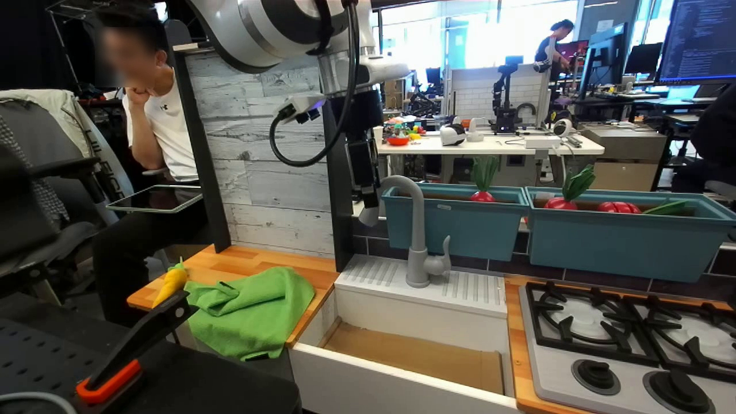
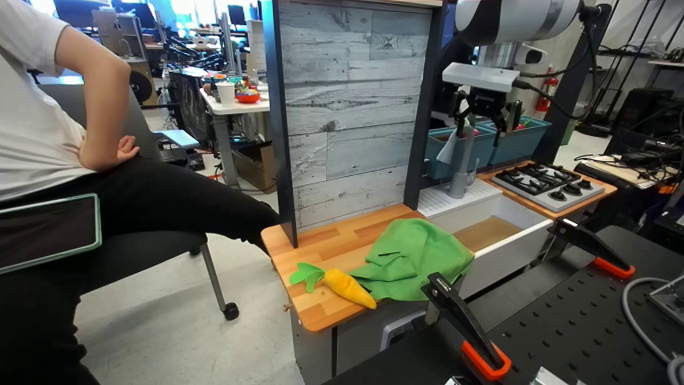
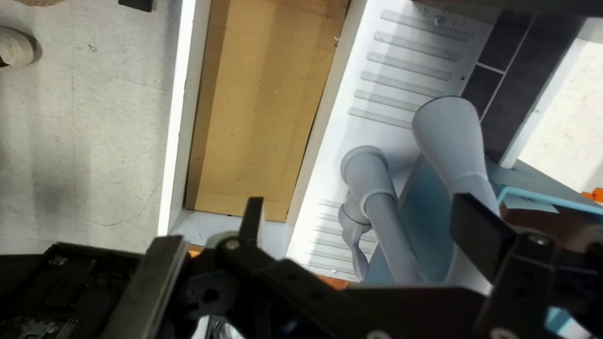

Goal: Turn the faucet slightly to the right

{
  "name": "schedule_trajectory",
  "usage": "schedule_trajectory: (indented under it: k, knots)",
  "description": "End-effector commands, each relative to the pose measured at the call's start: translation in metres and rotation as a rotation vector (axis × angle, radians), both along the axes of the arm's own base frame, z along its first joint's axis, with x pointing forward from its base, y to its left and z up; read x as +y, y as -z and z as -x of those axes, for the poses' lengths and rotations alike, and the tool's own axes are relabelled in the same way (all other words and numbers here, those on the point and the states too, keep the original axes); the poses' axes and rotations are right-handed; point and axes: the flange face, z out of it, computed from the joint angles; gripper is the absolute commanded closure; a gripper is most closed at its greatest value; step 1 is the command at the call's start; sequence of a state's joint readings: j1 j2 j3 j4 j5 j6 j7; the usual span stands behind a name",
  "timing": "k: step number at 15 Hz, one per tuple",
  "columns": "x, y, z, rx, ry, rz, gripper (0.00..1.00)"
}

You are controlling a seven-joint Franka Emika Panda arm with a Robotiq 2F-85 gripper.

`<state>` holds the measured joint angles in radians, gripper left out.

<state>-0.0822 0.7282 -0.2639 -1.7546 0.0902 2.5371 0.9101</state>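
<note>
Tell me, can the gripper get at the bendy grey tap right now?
Probably yes: the gripper is open right by the faucet, and nothing seems to block its way. In the wrist view one finger overlaps the spout; whether they touch, I can't tell.

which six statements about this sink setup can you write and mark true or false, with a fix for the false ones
1. The cloth and the carrot lie on the counter. True.
2. The end effector is open. True.
3. The end effector is gripping the carrot. False: the carrot is on the counter, away from the end effector.
4. The faucet stands on the ledge beside the sink. True.
5. The faucet points over the sink. False: its spout is turned away from the sink.
6. The cloth is red. False: it is green.
</note>
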Motion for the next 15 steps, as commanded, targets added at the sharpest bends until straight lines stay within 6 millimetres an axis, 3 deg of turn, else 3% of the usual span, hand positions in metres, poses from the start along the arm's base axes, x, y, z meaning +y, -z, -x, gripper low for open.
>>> schedule_trajectory:
  k: [1,7,15]
  knots:
    - [0.005,0.002,-0.015,-0.06,0.015,0.027,0.0]
    - [0.01,-0.002,-0.012,-0.074,0.001,0.022,0.0]
    - [0.036,-0.013,-0.016,-0.11,-0.06,0.021,0.0]
